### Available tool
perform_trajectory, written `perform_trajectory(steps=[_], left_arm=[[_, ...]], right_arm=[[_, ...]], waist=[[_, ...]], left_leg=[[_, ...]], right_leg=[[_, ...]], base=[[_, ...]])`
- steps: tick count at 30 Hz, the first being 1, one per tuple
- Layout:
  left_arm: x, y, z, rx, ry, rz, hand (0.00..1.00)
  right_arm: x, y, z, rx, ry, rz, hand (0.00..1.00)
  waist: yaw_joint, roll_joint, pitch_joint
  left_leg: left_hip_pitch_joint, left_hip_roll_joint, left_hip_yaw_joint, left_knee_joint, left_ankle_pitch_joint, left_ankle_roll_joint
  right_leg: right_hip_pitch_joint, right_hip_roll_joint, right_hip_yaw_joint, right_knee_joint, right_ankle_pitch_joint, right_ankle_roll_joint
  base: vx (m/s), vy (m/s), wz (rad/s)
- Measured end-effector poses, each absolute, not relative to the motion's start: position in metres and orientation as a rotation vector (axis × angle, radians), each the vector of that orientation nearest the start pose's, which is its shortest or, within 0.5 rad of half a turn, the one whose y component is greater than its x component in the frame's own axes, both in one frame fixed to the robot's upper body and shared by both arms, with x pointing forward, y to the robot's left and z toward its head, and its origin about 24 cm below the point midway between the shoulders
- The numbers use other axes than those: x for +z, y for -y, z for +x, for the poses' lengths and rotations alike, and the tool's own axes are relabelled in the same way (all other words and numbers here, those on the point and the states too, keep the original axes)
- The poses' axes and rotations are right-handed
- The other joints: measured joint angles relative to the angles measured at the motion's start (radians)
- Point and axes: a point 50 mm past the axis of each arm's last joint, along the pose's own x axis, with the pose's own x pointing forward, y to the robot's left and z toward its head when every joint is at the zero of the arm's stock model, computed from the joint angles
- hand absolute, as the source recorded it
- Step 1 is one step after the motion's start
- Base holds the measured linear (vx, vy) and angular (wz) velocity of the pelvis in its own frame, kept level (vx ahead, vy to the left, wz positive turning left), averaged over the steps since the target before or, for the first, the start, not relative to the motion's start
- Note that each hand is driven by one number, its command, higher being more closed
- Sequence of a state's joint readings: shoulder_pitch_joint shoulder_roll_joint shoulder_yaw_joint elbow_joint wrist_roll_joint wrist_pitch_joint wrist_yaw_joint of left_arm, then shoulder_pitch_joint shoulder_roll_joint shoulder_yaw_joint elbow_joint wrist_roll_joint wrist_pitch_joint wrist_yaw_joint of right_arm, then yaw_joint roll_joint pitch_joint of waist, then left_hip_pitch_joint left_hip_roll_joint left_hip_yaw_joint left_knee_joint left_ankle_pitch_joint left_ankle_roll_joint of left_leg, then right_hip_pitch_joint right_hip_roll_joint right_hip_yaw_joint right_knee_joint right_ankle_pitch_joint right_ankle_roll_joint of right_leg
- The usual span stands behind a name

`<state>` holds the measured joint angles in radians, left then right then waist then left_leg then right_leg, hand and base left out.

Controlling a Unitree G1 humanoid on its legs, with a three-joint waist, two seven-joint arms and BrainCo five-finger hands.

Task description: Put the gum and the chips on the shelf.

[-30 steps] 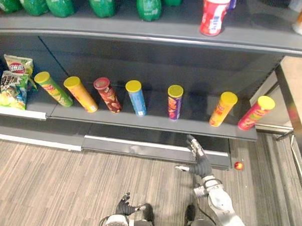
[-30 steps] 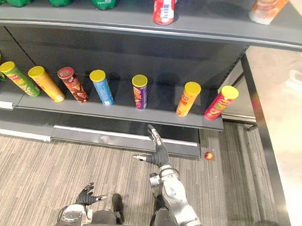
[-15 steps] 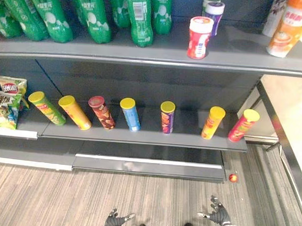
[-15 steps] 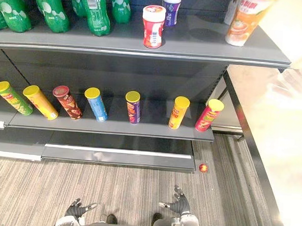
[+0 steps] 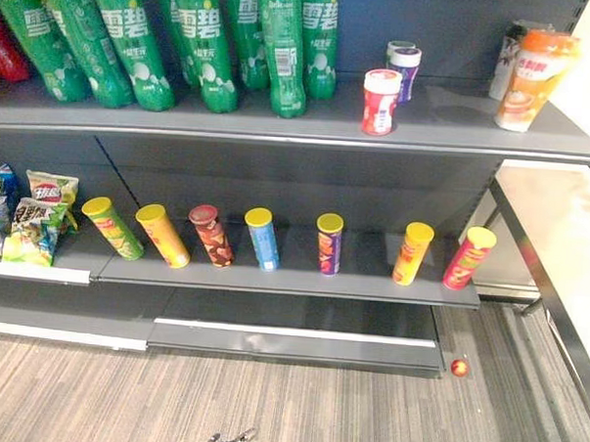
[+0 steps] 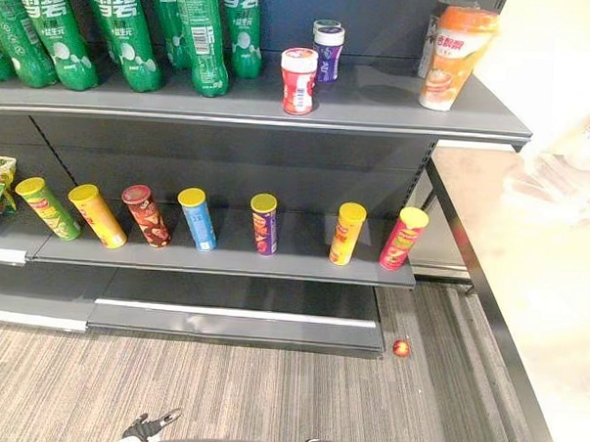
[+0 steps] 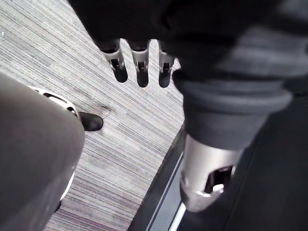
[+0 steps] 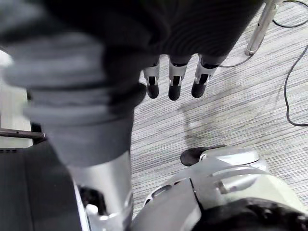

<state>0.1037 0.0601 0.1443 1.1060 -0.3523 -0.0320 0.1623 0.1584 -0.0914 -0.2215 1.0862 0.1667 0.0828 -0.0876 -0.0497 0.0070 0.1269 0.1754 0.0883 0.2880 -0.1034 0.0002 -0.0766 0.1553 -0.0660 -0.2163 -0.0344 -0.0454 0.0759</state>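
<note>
1. Hanging over the striped floor (image 7: pixel 57 53), the left hand (image 7: pixel 138 72) keeps its fingers straight and loosely spread, holding nothing;
2. the right hand (image 8: pixel 174 84) hangs likewise over the floor, fingers straight and empty;
3. the gum jar (image 5: pixel 381 100), red and white, stands upright near the front edge of the upper shelf (image 5: pixel 455 140); a purple-lidded jar (image 5: pixel 404 69) stands just behind it;
4. seven chip cans (image 5: pixel 328 244) stand in a spaced row on the lower shelf (image 5: pixel 273 284), from green at the left to pink at the right;
5. green bottles (image 5: pixel 215 41) crowd the upper shelf's left; an orange cup (image 5: pixel 532 80) stands at its right end; snack bags (image 5: pixel 31 219) lie left of the cans; a small red ball (image 5: pixel 458 366) lies on the floor by the shelf base.
</note>
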Motion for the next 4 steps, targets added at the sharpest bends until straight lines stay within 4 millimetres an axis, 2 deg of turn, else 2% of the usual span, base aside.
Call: perform_trajectory(steps=[4], left_arm=[[-0.1681,-0.1997,0.0689,0.547,-1.157,-0.244,0.00]], right_arm=[[-0.1714,0.2145,0.0377,-0.486,-1.312,0.148,0.00]], waist=[[0.001,-0.002,-0.006]], left_leg=[[0.004,-0.002,-0.003,0.000,0.003,0.006]], right_leg=[[0.006,-0.001,-0.003,-0.002,0.005,-0.006]], base=[[0.07,0.003,0.03]])
